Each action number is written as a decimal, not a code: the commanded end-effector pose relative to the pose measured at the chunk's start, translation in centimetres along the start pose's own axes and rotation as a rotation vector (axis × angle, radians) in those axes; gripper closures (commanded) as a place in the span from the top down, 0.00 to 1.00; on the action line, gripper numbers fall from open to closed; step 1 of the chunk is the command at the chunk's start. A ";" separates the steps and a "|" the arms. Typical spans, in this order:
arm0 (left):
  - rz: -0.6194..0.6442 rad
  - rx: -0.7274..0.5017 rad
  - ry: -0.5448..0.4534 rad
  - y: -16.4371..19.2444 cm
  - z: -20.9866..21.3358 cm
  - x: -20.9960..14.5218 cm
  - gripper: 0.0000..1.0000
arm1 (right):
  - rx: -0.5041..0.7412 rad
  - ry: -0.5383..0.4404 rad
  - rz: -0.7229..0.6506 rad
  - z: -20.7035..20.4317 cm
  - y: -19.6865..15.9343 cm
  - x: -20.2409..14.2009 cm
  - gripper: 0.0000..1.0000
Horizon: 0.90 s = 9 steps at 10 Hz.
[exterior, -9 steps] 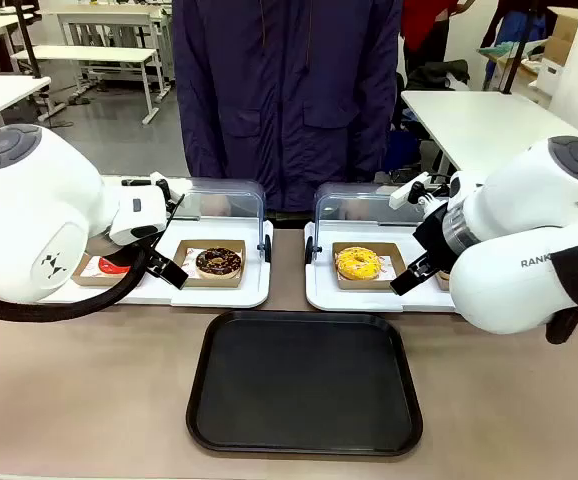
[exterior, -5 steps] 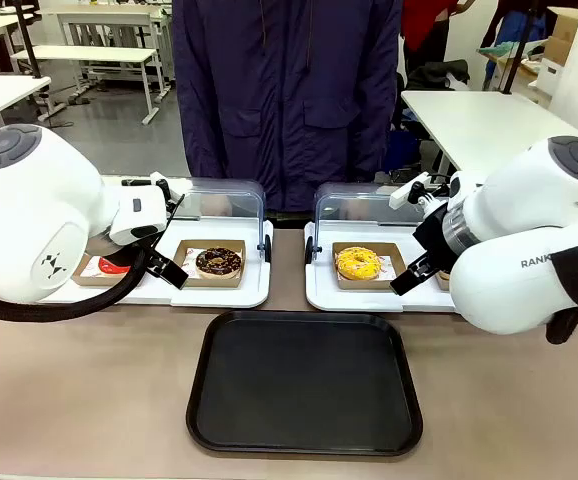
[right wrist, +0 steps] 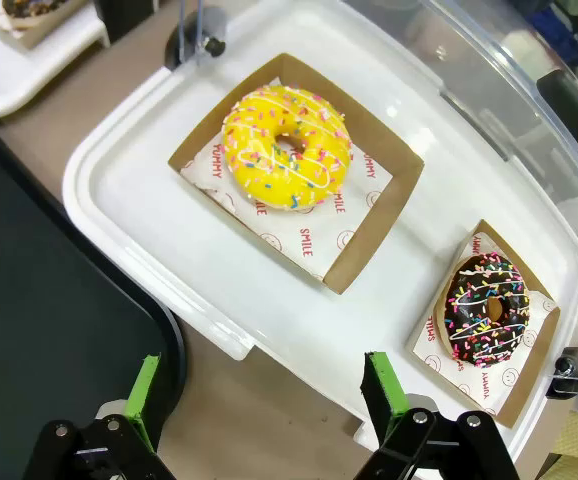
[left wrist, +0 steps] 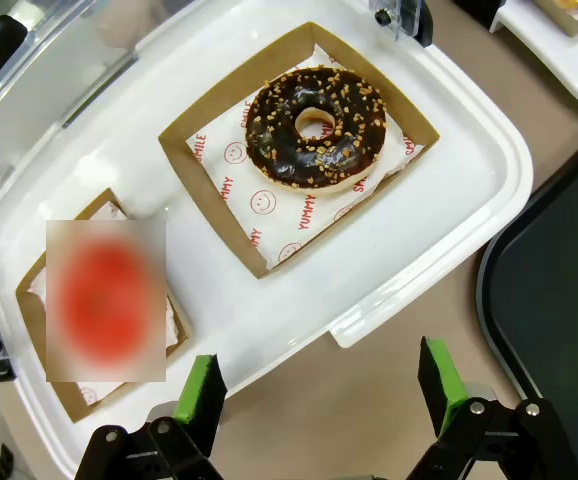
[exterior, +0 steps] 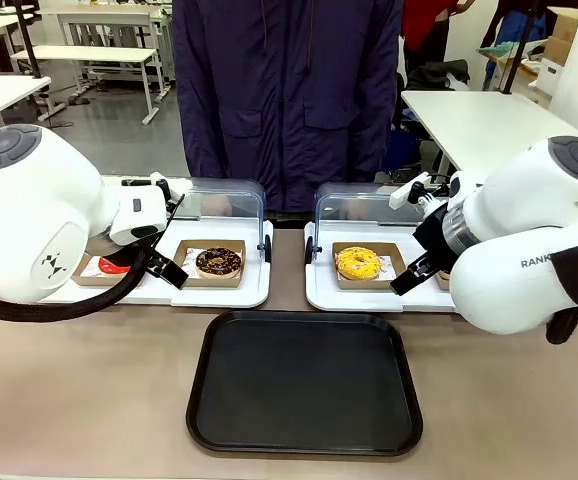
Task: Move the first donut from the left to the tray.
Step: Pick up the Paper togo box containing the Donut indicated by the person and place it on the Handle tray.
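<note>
We are holding our left gripper (left wrist: pixel 319 362) wide open near the red-iced donut (left wrist: pixel 106 300); our right gripper (right wrist: pixel 262 365) is gaping wide too.

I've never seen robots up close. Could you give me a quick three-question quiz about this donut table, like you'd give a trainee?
1. True or false: the black tray already holds a donut.
2. Pick one. The left hand is: A) open and empty, B) shut on a donut, C) resting on the black tray.
3. How many donuts lie in the white tray that holds the yellow donut?

Key: 1 false; 2 A; 3 two.
</note>
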<state>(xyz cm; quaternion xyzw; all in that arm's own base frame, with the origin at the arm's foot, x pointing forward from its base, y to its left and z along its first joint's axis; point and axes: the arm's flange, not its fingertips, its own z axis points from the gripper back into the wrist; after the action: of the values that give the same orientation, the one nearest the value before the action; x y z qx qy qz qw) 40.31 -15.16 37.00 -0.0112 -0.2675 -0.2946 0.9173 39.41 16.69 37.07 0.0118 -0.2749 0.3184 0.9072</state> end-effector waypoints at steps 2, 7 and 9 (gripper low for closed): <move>-0.017 -0.042 -0.043 1.5 2.3 2.5 1.00 | 0.068 -0.017 -0.007 2.7 -1.7 2.8 1.00; -0.074 -0.351 -0.044 12.7 11.8 6.0 1.00 | 0.248 -0.129 -0.038 15.4 -12.6 2.3 1.00; -0.142 -0.437 -0.106 17.8 13.9 3.2 1.00 | 0.320 -0.219 -0.001 18.0 -17.4 -2.7 1.00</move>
<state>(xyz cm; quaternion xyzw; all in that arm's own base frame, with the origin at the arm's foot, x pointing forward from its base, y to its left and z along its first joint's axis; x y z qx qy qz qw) 44.45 -1.75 53.80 -0.1929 -0.2491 -0.3920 0.8643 39.04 -0.21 54.92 0.1678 -0.3138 0.3321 0.8736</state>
